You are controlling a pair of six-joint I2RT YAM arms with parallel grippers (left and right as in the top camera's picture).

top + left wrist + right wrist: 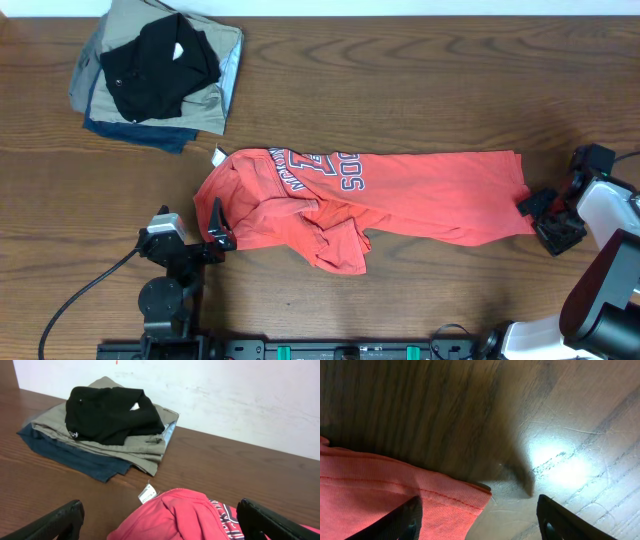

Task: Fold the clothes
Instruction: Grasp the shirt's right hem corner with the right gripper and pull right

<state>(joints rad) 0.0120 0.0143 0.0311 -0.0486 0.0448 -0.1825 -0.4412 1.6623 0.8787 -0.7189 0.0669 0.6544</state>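
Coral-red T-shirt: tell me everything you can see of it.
The coral-red T-shirt lies lengthwise on the wooden table, soft knit with a stitched hem. Its right part is flat and smooth; its left part is bunched in folds. Navy-and-white block lettering shows near the far edge, and a white neck tag sticks out at the collar end. The open left end effector sits at the crumpled end, the partly open right end effector at the hem corner.

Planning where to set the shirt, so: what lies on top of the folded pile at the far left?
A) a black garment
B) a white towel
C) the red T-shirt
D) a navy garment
A: the black garment lies on the khaki garment; the red T-shirt lies apart on the table.
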